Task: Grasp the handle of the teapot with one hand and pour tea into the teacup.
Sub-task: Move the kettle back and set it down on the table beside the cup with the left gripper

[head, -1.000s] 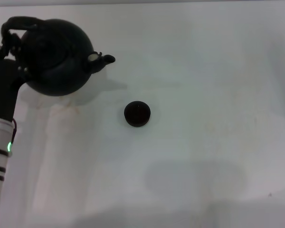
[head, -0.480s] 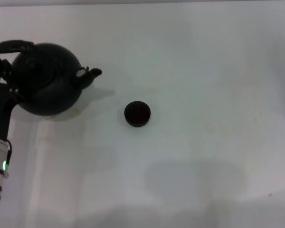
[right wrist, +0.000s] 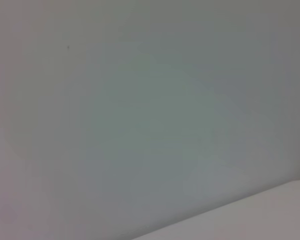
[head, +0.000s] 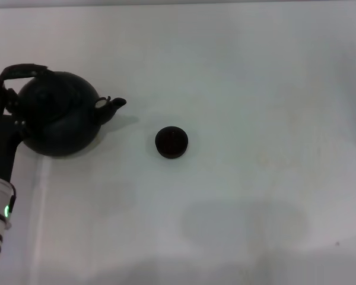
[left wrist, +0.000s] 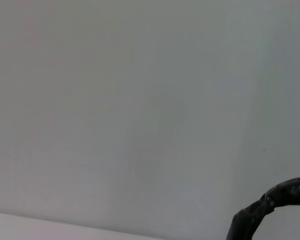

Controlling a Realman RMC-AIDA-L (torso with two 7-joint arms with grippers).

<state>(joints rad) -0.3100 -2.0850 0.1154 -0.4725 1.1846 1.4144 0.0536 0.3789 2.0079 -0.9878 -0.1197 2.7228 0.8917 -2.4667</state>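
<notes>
Near table's (head: 255,89) left edge, left tool (head: 1,116) holds teapot (head: 59,122); teacup (head: 171,142) apart.

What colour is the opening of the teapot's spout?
Pale, whitish, against the black teapot; the spout shows best in the head view.

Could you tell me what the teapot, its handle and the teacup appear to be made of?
Teapot: matte black with hardly any shine, probably cast iron or dark ceramic. Handle: dark and uneven, seemingly wrapped in cord or tape; the left wrist view shows ridges. Teacup: dark brown-black with a faint sheen, possibly glazed ceramic. None of this is certain.
</notes>
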